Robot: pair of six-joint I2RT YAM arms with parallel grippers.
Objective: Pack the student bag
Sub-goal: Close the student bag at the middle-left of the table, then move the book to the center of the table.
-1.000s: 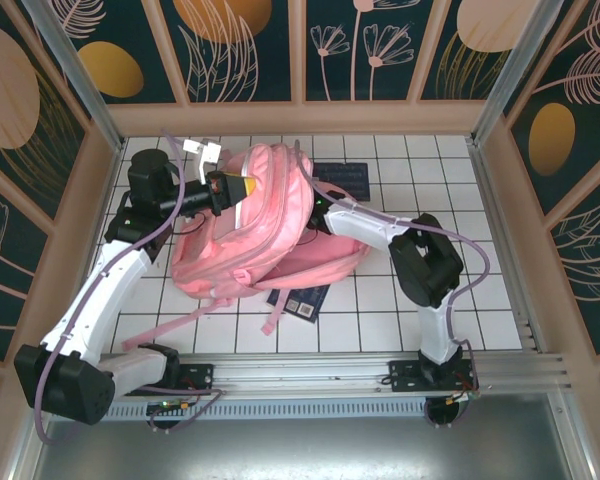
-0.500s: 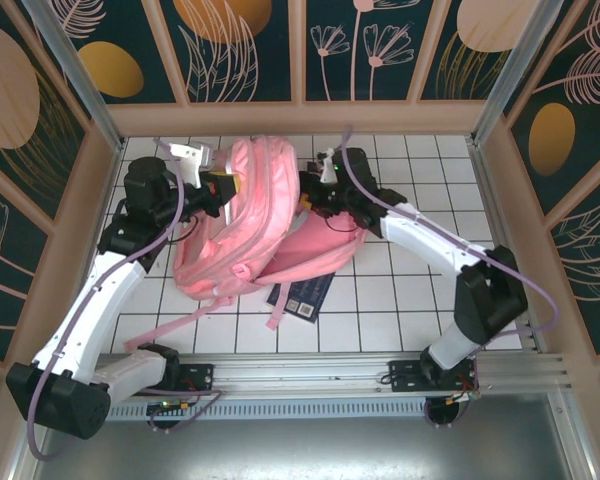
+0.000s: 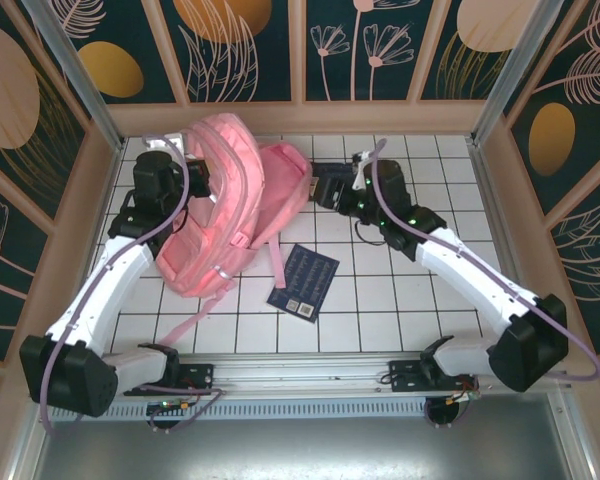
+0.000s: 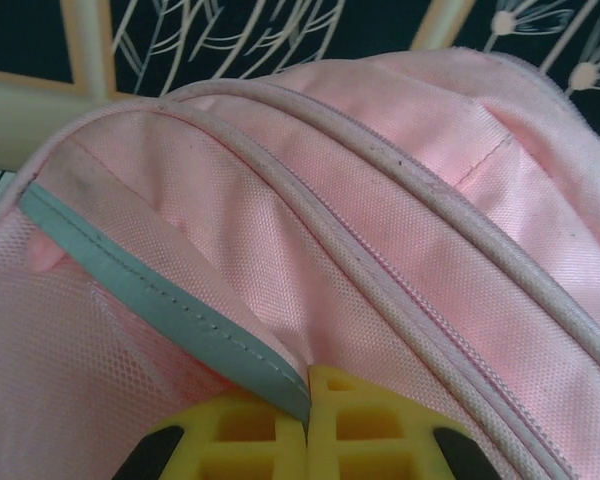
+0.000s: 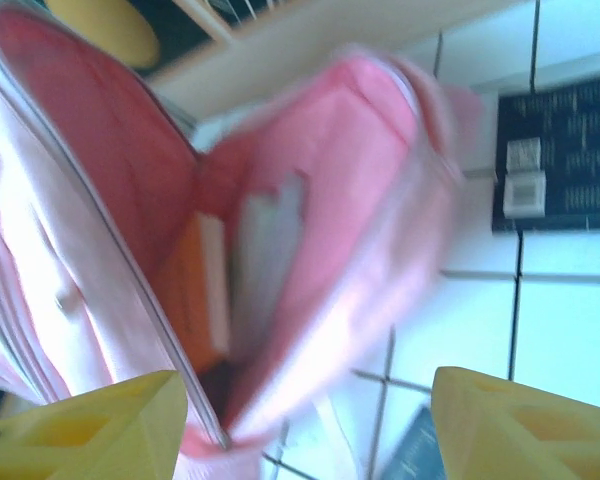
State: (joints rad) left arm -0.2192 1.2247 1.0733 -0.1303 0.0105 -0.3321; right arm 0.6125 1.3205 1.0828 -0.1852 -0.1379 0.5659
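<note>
The student bag (image 3: 230,190), a large pink backpack, stands tilted up at the back left, its main mouth facing right. My left gripper (image 4: 308,400) is shut on a fold of its pink fabric (image 4: 400,200), right by the silvery stripe (image 4: 150,290). My right gripper (image 5: 300,430) is open, just right of the bag's mouth (image 5: 330,200), with nothing between its fingers. Inside the blurred opening I see an orange book (image 5: 185,290) and a pale flat thing beside it. In the top view the right gripper (image 3: 325,190) hovers by the bag's right flap.
A dark blue book (image 3: 303,280) lies on the white tiles in front of the bag. Another dark book (image 5: 560,150) lies on the tiles to the right of the bag. A long pink strap (image 3: 195,320) trails toward the near rail. Wooden walls enclose the table.
The left arm has swung the bag up and toward the back left. The right gripper has drawn back out of the bag to the right, and the dark blue book now lies uncovered.
</note>
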